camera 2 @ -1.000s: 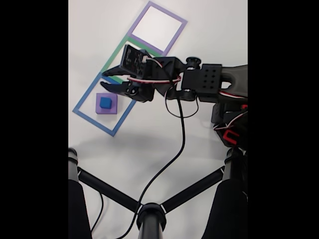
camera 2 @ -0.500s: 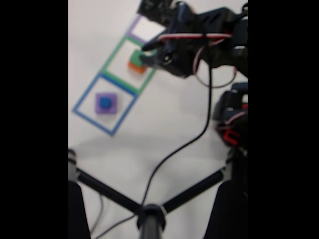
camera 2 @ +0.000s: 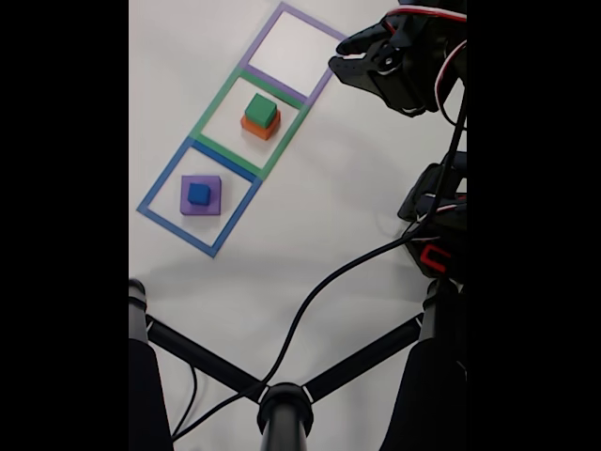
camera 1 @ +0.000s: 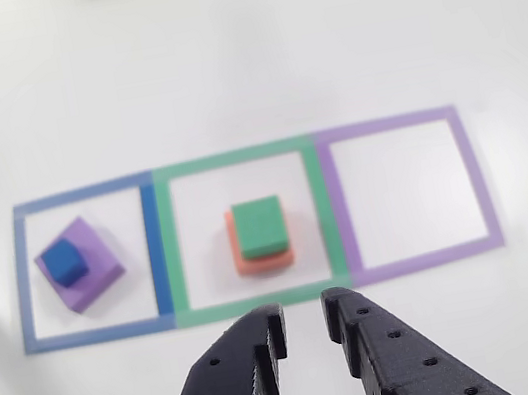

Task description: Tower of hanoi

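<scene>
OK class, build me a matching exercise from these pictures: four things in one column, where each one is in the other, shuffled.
Things:
1. blue cube
2. green block
3. purple outline
4. fingers

Places:
A. on the salmon-orange block
B. nothing inside it
C. on the purple block
D. apart, holding nothing, off the blocks

Pairs: 1-C, 2-A, 3-B, 4-D

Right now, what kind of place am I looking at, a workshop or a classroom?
Probably a hobby or lab robot bench: a plain white table with taped colour squares, small foam blocks, and a wired gripper hovering nearby.
</scene>
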You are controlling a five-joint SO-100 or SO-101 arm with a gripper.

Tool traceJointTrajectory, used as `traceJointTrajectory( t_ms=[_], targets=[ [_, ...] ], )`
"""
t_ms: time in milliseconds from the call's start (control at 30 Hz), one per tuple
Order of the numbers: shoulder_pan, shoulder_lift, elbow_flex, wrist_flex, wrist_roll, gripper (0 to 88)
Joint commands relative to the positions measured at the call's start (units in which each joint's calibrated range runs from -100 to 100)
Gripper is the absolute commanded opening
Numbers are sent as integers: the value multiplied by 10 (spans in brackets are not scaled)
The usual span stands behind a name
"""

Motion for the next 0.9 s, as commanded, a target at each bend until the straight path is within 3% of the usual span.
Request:
traceJointTrajectory(
  t_ms=[0, 200, 400, 600, 867],
  targets=[
    [25, -22, 7, 4, 4, 1],
    [58, -82, 152, -63, 4, 64],
    [87, -126, 300, -145, 4, 182],
    [77, -136, 446, -314, 4, 243],
    [50, -143, 633, -556, 4, 250]
  ],
)
